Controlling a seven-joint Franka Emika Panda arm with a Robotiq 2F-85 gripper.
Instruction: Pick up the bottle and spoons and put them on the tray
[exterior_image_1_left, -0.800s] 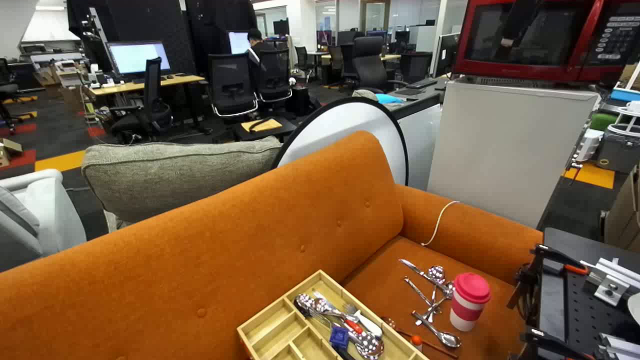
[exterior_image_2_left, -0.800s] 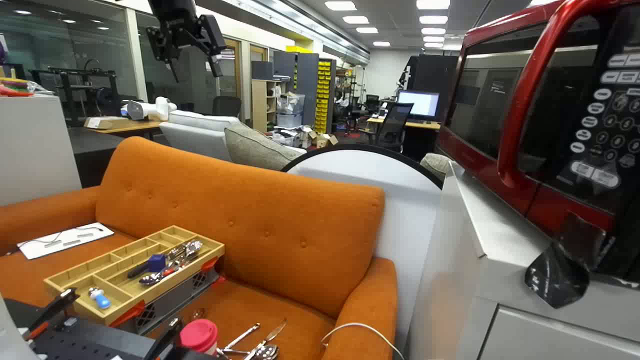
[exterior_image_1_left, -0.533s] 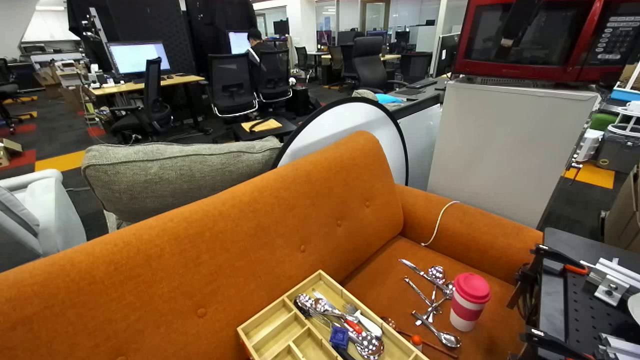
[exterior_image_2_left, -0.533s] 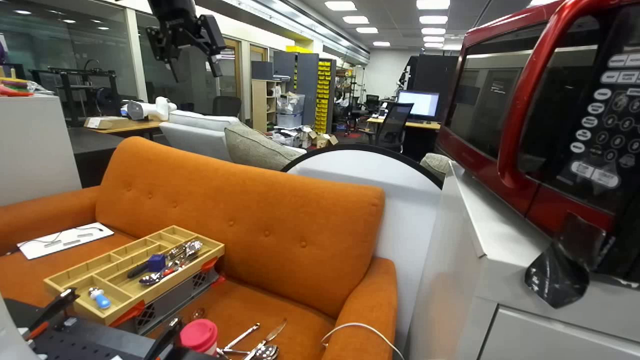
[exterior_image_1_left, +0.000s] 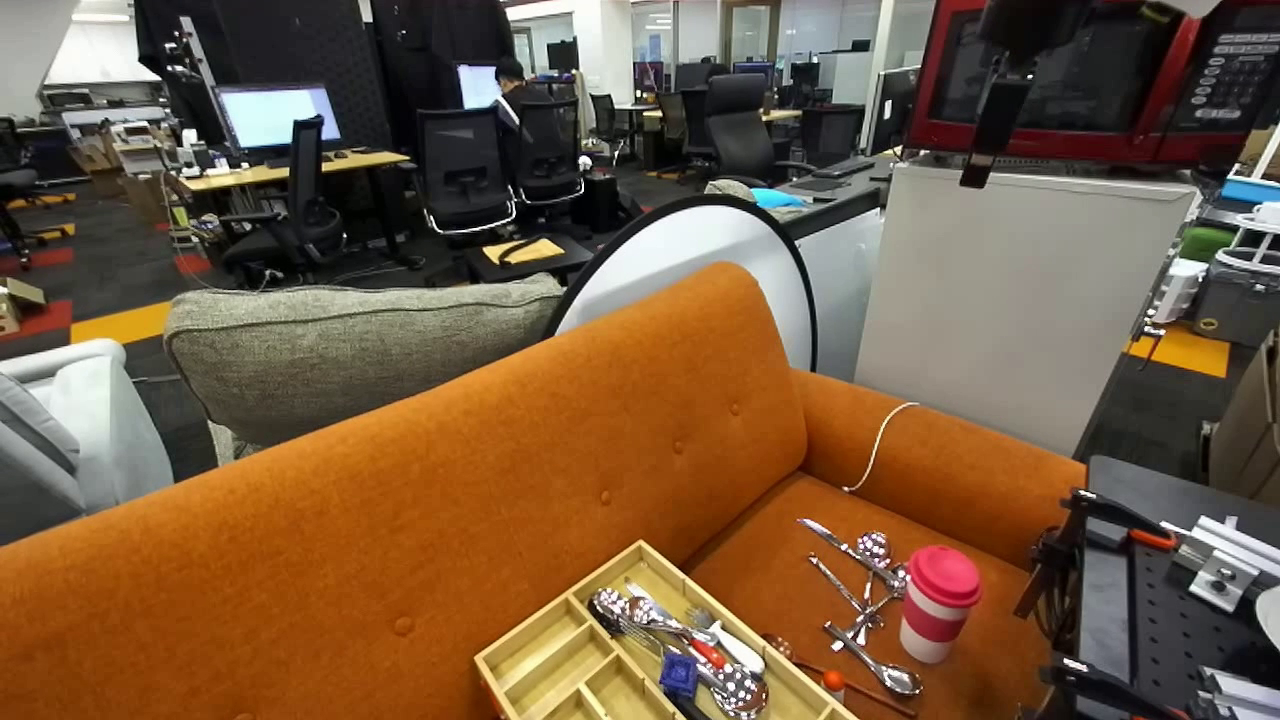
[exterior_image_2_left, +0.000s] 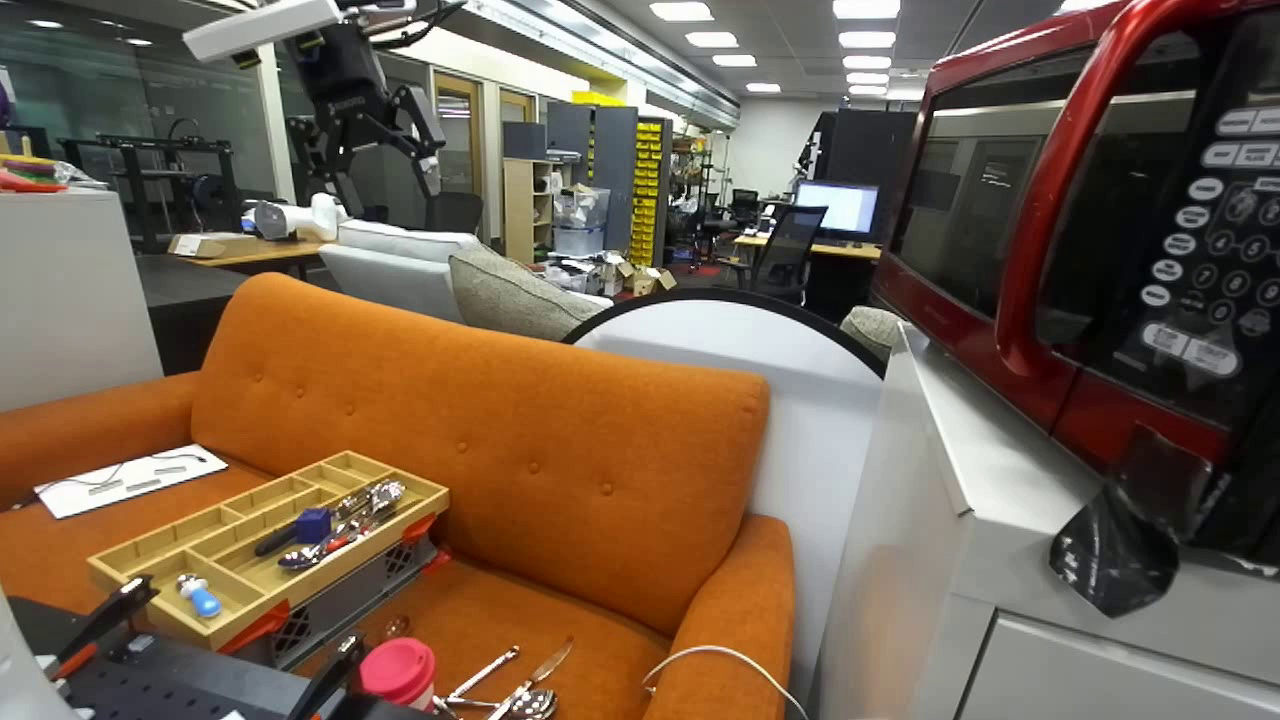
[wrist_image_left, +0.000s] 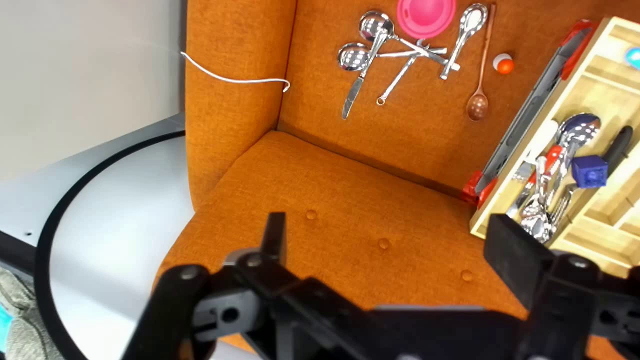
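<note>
The bottle is pale with a pink band and a wide pink-red lid, upright on the sofa seat in both exterior views (exterior_image_1_left: 935, 605) (exterior_image_2_left: 398, 675); its lid shows in the wrist view (wrist_image_left: 426, 15). Silver spoons (exterior_image_1_left: 895, 680) lie crossed with a knife beside it, also in the wrist view (wrist_image_left: 472, 20). The wooden tray (exterior_image_2_left: 330, 562) holds mixed utensils and a blue cube; it is at the right of the wrist view (wrist_image_left: 600, 95). My gripper (wrist_image_left: 387, 217) is open and empty, high above the sofa in an exterior view (exterior_image_2_left: 388, 192). Its finger shows before the microwave (exterior_image_1_left: 978, 165).
A wooden spoon (wrist_image_left: 484, 65) and a small orange-capped container (wrist_image_left: 504, 64) lie between spoons and tray. The orange sofa (exterior_image_1_left: 600, 400) has a high back and armrest. A red microwave (exterior_image_1_left: 1060, 80) stands on a grey cabinet (exterior_image_1_left: 1010, 300). A black clamped platform (exterior_image_1_left: 1150, 600) borders the seat.
My gripper has come down in both exterior views, and more of the arm shows above it. Its fingers stay apart. The bottle, spoons and tray have not moved.
</note>
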